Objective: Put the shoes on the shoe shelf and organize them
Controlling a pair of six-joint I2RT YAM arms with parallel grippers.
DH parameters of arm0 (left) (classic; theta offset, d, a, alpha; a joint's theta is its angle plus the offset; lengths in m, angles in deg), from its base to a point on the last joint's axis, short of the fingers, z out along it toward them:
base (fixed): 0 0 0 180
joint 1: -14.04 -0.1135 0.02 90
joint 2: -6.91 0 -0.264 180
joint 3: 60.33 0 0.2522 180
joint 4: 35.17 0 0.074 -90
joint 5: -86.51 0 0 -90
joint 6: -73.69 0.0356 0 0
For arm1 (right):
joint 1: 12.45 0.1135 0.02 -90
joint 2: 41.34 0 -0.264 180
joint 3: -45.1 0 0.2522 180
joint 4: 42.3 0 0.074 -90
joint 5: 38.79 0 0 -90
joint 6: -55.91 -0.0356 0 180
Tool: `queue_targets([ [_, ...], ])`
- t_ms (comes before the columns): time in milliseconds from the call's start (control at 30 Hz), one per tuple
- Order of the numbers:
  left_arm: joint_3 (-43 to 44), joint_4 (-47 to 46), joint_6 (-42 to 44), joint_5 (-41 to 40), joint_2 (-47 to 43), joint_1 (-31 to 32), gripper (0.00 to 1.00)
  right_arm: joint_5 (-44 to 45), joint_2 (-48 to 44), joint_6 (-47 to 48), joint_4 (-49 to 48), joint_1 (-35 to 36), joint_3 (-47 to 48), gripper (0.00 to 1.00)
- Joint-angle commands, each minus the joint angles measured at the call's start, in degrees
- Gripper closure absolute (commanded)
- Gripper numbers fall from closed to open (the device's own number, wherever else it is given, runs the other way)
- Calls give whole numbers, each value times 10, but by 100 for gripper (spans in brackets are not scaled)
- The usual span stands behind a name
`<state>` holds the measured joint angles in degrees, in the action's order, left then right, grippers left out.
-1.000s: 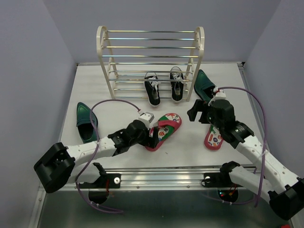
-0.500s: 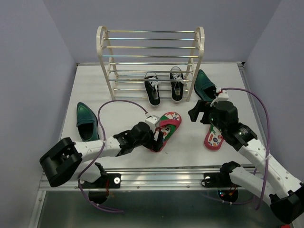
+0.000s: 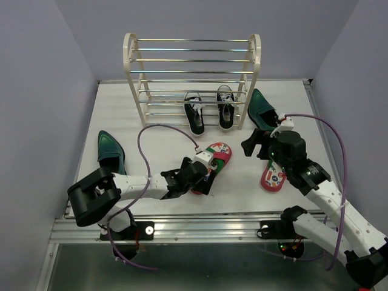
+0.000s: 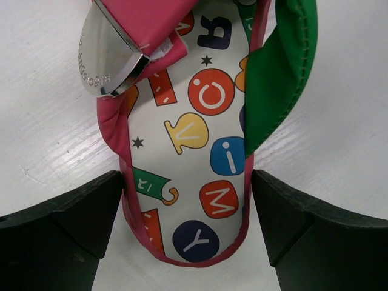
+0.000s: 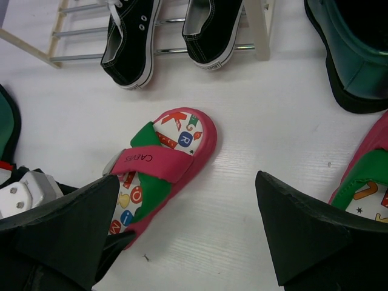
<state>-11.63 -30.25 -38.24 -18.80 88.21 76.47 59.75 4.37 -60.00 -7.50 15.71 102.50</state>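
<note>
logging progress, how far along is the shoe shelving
Done: the black sneakers rest on the lowest rods of the shelf. In hand: the left gripper, open, straddles the heel of one pink sandal, not gripping. Left: that sandal, the other pink sandal near the open right gripper, the green shoe at left and the green shoe beside the shelf.

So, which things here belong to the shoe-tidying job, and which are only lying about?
Job: shoe shelf, black sneakers, middle pink sandal, right pink sandal, left green shoe, right green shoe.
Not the job: table, metal rail.
</note>
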Motion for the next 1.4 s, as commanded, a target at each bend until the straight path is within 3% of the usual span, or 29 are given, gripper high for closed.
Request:
queue_targets([
  [0, 21, 27, -21, -10, 48, 16, 1, 2, -10, -5, -2, 0, -6, 0],
  [133, 37, 26, -28, -21, 79, 18, 2, 3, -9, -2, -2, 0, -5, 0],
  [200, 41, 20, -29, -17, 89, 18, 7, 9, -9, -1, -2, 0, -3, 0],
  [300, 41, 6, -28, -5, 89, 18, 44, 13, -5, 2, -3, 0, -3, 0],
  [333, 43, 5, -27, -3, 87, 18, 67, 14, -3, 5, -2, 0, -2, 0],
  [433, 43, 8, -21, -8, 77, 19, 100, 25, 3, 12, -2, 0, 3, 0],
  [600, 31, 11, -22, -30, 5, 20, 100, 74, 28, 29, -6, 0, 30, 0],
  [800, -11, -14, -31, -40, -149, 22, 100, 145, 79, 39, -30, 0, 98, 0],
  [967, -30, 9, -27, -67, -237, 21, 100, 162, 108, 85, -110, 0, 128, 3],
  [1367, 6, 51, -41, -116, -289, 21, 100, 184, 254, 195, -281, 0, 202, 11],
])
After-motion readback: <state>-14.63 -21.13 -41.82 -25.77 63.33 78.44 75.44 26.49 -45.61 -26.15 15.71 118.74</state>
